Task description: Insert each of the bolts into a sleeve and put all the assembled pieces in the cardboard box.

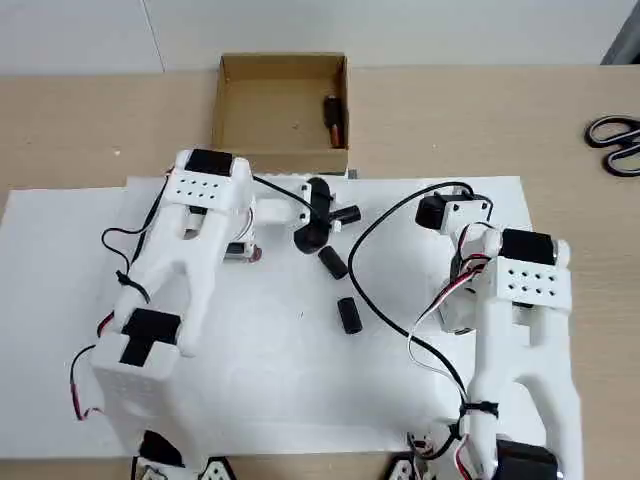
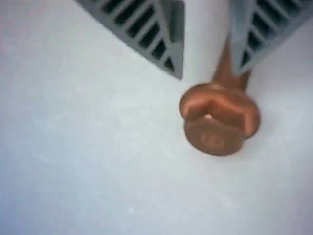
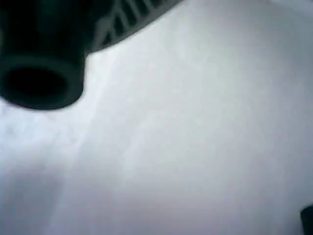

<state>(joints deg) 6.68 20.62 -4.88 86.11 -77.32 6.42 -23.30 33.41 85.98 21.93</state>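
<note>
On a white paper sheet [image 1: 300, 400] spread over a pale wood-grain table [image 1: 100, 110], two white plastic arms stand before a plain white wall. The left gripper [image 2: 205, 68], its dark ribbed fingers [image 2: 146, 29] a narrow gap apart, straddles a copper-coloured bolt [image 2: 217, 120]. The smooth shank runs along one finger, clear of the other, and the flanged hexagonal head faces the wrist camera. The left arm is folded high, its wrist turned toward the middle of the sheet.

Close to the right wrist camera sits a tubular black sleeve [image 3: 41, 73], its round open end on show. It seems to sit in the right gripper [image 1: 432, 213], though whether that tool grips it cannot be told from so blurred a view. The right arm stretches forward along the sheet's edge.

Three short black cylinders lie loose between the arms: the first sleeve [image 1: 346, 214] nearest the box, then the second sleeve [image 1: 333, 262] and the third sleeve [image 1: 348, 314], each nearer the front. The shallow open cardboard box [image 1: 270, 110] stands at the sheet's far edge, with an assembled piece [image 1: 332, 118] against its wall on the right arm's side. Black-handled scissors [image 1: 612, 140] rest on the bare table.
</note>
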